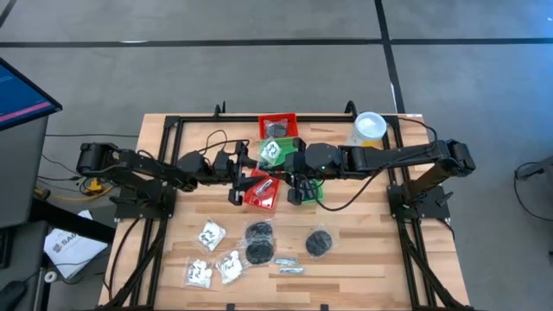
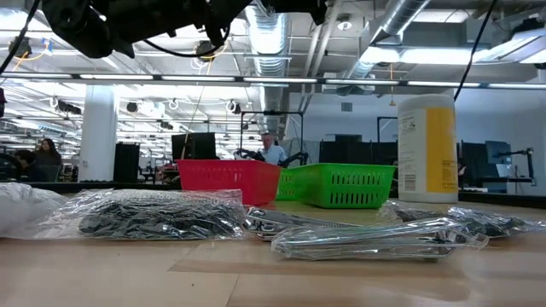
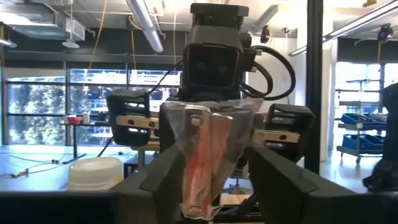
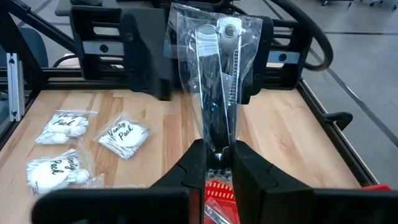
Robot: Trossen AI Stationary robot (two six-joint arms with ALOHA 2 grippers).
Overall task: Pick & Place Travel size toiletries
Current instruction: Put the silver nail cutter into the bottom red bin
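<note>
We logged right tool (image 4: pixel 217 163) clamped on clear sachet (image 4: pixel 216 68), left tool (image 3: pixel 214 186) spread around it, above red basket (image 1: pixel 262 192).

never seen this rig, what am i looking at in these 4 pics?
Two dark robot arms work at a wooden table. One picture looks straight down, one looks level from the tabletop, and the other two come from cameras on each arm's wrist.

On the table lie clear packets with white contents, black round discs and slim silvery sachets. Behind them are a red mesh basket, a green mesh basket and a tall yellow canister with a white lid.

The right gripper pinches a clear packet holding a slim silvery item in mid-air. The left gripper faces it, open, fingers either side of the packet. It looks like a handover.
</note>
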